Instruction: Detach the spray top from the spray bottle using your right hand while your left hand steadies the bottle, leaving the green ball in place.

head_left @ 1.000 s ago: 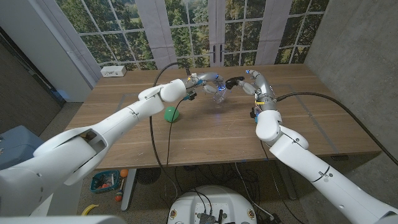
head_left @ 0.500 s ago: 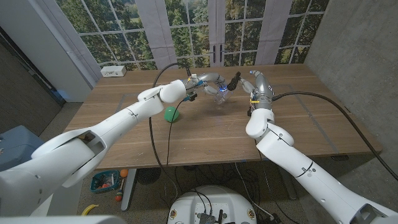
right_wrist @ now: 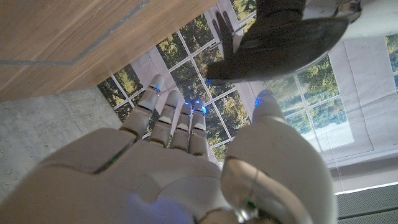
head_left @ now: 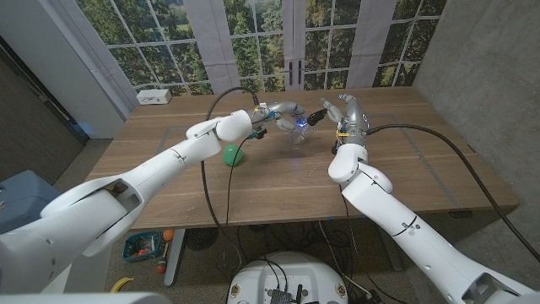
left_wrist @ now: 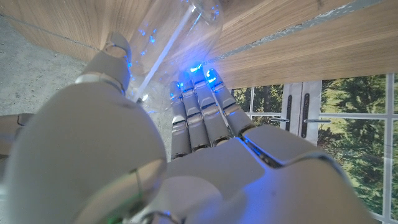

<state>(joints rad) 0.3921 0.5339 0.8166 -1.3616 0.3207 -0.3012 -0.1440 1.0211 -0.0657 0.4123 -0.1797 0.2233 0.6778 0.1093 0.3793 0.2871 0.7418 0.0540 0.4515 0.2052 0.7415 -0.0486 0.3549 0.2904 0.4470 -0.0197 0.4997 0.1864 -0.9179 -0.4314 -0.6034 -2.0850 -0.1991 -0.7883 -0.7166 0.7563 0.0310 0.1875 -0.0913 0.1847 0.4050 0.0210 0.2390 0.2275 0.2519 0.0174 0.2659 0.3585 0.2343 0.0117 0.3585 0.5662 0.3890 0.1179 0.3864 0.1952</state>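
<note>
One wooden bench point(head_left: 278, 181) stands before tall windows point(head_left: 253, 42). On it: one spray bottle point(head_left: 296, 129), gripped by the left robot hand point(head_left: 283, 112); one green ball point(head_left: 232, 154) nearby. The right robot hand point(head_left: 331, 111) spreads wide beside the spray top point(right_wrist: 280, 46).

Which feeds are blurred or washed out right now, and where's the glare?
Head view: sharp, even daylight. Left wrist view: the hand is soft-focus, with blue LED glow at the fingertips against the clear bottle. Right wrist view: the spray top is a dark, backlit blur.
</note>
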